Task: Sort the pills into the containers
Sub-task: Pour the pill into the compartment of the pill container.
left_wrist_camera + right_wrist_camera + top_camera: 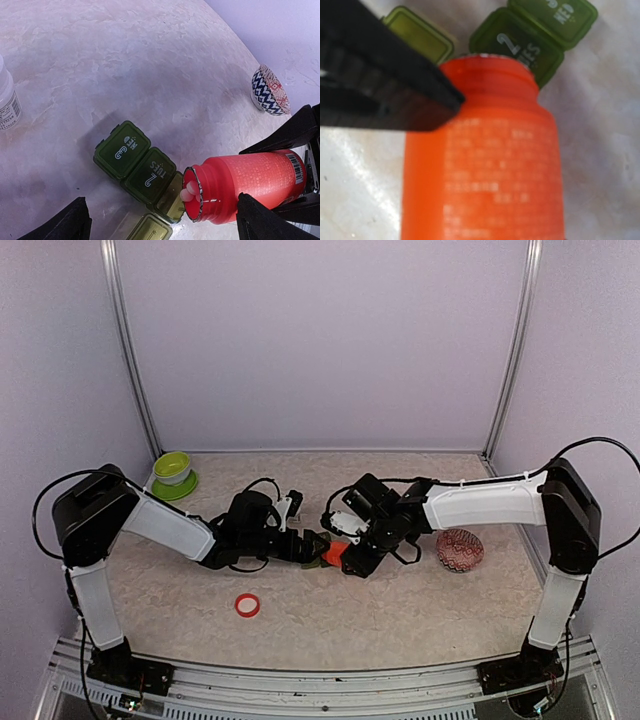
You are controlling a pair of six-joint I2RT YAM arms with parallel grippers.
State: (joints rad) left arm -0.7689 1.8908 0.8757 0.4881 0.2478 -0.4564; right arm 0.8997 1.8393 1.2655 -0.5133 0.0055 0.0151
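Observation:
The containers (136,162) are a row of dark green boxes, two with lids shut and marked WED and TUES. The end box (176,196) stands open, its lid (150,231) flipped flat. My right gripper (342,556) is shut on a red pill bottle (250,185), tipped on its side with the mouth over the open box. White pills (189,191) sit at the bottle's mouth. One black finger (385,85) of that gripper lies across the bottle (485,160). My left gripper (165,225) hangs open over the containers, its fingers wide apart on either side of them and holding nothing.
A red bottle cap (247,605) lies near the front of the table. A patterned bowl (459,550) sits to the right, a lime-green bowl (173,472) at the back left. A white bottle (6,102) stands at the left edge of the left wrist view.

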